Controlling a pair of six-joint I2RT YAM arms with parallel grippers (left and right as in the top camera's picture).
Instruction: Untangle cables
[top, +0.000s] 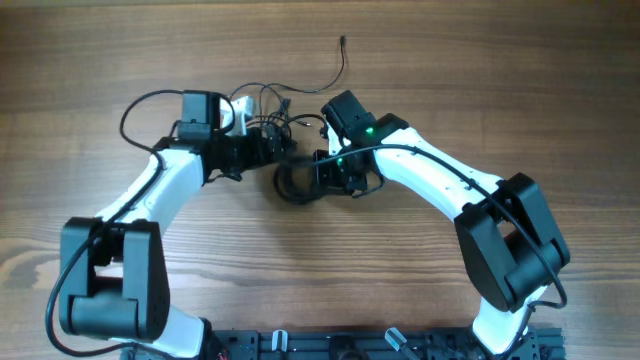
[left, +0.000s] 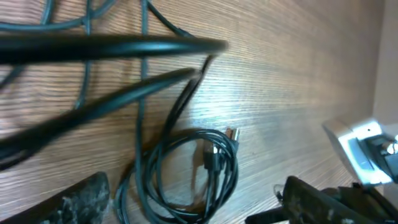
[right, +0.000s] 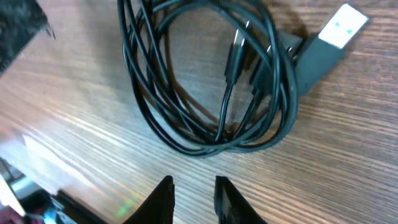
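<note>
The cables are thin black cords. A small coil of them (top: 295, 182) lies on the wooden table between my two grippers, and a looser tangle (top: 272, 118) lies just behind it. In the left wrist view the coil (left: 186, 155) lies between my left gripper's (left: 193, 190) wide-open fingers, with small plugs inside the loop. In the right wrist view the coil (right: 205, 87) lies just ahead of my right gripper (right: 194, 186), whose fingers are slightly apart and empty. A plug with a white tip (right: 329, 37) rests against the coil.
One thin cable end (top: 342, 45) trails off to the far side of the table. Raised loops of the black cables cross the top of the left wrist view. A white-grey block (left: 360, 146) shows at its right edge. Both arms (top: 440, 180) crowd the table's middle.
</note>
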